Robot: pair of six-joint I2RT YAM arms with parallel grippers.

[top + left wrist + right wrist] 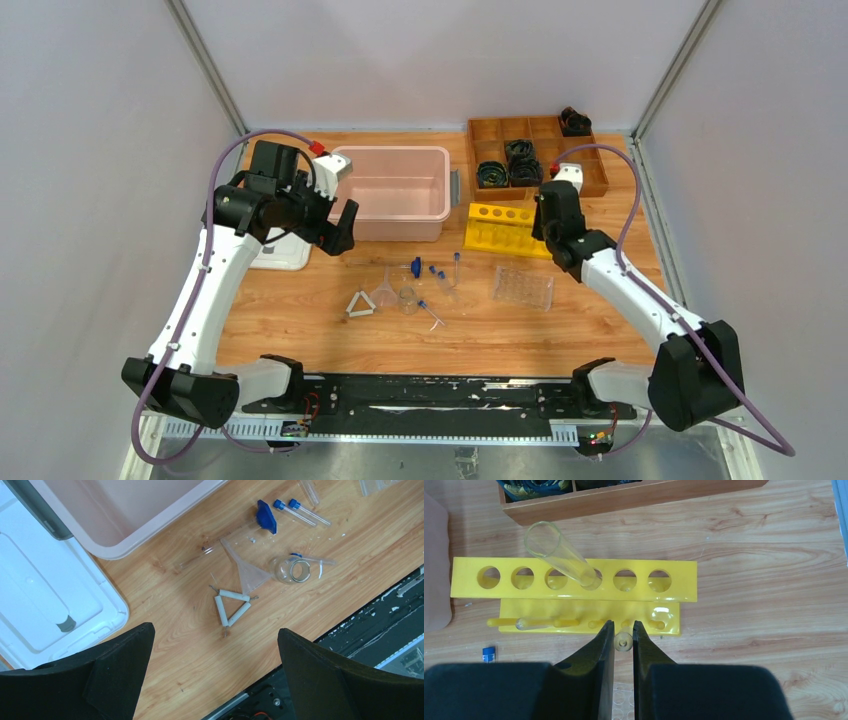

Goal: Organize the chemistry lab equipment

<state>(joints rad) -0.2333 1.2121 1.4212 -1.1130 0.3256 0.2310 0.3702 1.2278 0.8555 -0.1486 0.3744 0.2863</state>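
Toward the tabletop's [300,320] middle, the triangle [231,607], funnel [247,575], jar [292,570] and capped tubes [300,511] are lying close together, with the clear rack [523,287] sitting to their right. Above them the left jaws are hanging wide open, holding nothing. The right jaws are pinching, nearly closed, a small round piece [624,641] at the yellow rack [574,587], where one tube [559,552] is leaning in a hole.

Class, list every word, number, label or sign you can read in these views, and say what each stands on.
No text can be read in any view.
White marks on the small blue cap beside the yellow plastic tube rack: too small and blurred to read.
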